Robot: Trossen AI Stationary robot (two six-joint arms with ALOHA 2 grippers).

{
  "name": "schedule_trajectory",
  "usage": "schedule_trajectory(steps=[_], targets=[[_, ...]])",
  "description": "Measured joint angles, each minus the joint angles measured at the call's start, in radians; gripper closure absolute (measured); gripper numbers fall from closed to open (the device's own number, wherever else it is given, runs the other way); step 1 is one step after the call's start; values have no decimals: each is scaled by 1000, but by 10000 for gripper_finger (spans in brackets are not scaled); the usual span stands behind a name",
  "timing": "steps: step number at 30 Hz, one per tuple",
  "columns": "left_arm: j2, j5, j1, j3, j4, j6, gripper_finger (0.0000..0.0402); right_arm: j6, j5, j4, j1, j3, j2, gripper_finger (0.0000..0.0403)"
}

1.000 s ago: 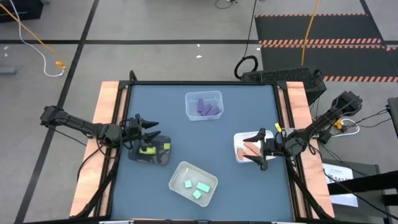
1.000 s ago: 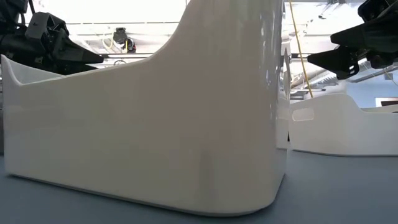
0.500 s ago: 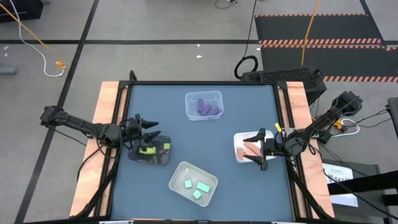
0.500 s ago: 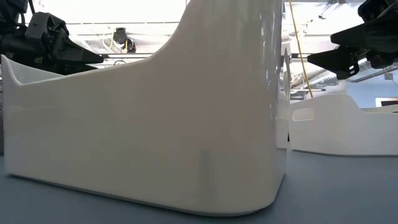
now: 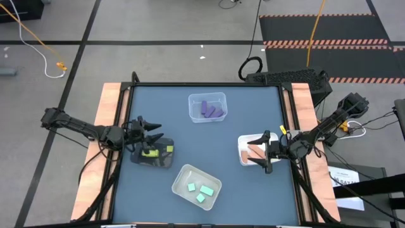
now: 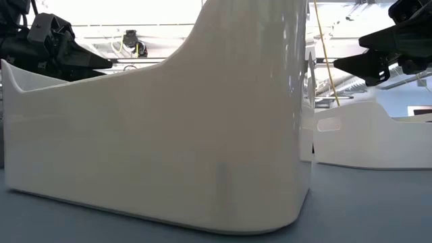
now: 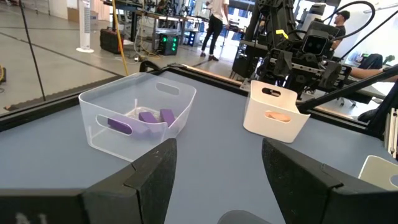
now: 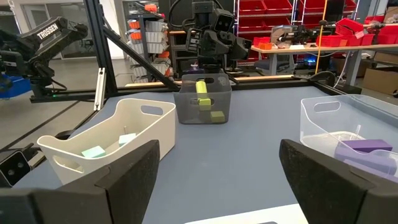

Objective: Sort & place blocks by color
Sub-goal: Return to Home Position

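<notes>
All the blocks lie in trays. Purple blocks (image 5: pixel 210 109) are in a clear tray (image 5: pixel 192 101) at the far middle. Yellow-green blocks (image 5: pixel 150 152) are in a dark see-through tray (image 5: pixel 161 161) at the left. Teal blocks (image 5: pixel 200 190) are in a white tray (image 5: pixel 180 174) near the front. Salmon blocks (image 5: pixel 254 152) are in a white tray (image 5: pixel 243 140) at the right. My left gripper (image 5: pixel 152 126) is open and empty just above the dark tray's far left side. My right gripper (image 5: pixel 266 152) is open and empty over the right side of the salmon tray.
The low view is mostly filled by the near wall of the teal tray (image 6: pixel 169 128), with the salmon tray (image 6: pixel 378 142) behind it at the right. Bare blue tabletop (image 5: pixel 209 142) lies between the four trays. Wooden rails (image 5: pixel 107 107) border the table's left and right sides.
</notes>
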Motion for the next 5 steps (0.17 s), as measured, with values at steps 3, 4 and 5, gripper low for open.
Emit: schedule_trajectory(steps=[3, 4, 5], targets=[[0, 0, 0, 0, 0, 0, 165, 0, 0, 0, 0, 0, 0, 78], [0, 0, 0, 0, 0, 0, 165, 0, 0, 0, 0, 0, 0, 78], [0, 0, 0, 0, 0, 0, 165, 0, 0, 0, 0, 0, 0, 78]])
